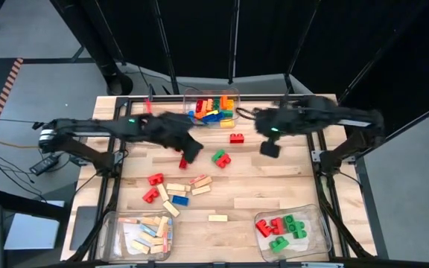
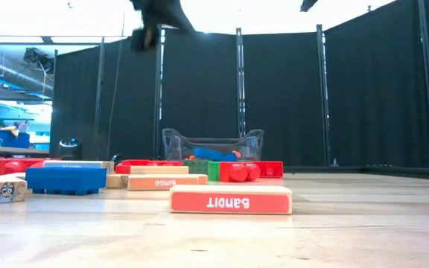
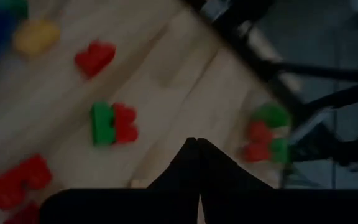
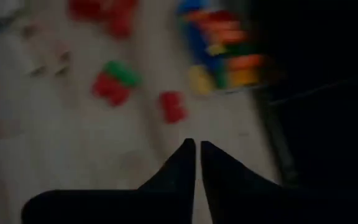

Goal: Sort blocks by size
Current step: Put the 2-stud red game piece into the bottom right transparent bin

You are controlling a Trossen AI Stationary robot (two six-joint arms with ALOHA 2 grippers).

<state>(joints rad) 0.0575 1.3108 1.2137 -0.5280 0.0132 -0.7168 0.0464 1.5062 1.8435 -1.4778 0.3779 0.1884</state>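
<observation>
Blocks (image 1: 176, 189) lay unsorted; your right gripper (image 1: 269, 149) hovered empty, jaws nearly together, left gripper (image 1: 189, 151) jaws pressed together; next, pick the red brick (image 1: 237, 138).

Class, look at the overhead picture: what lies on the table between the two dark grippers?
In the high view, a green-and-red studded brick pair lies on the wood between the left gripper and right gripper; a single red studded brick sits just beyond it.

Overhead view spans the table (image 1: 289, 186); low view skims it; wrist views look down.
</observation>
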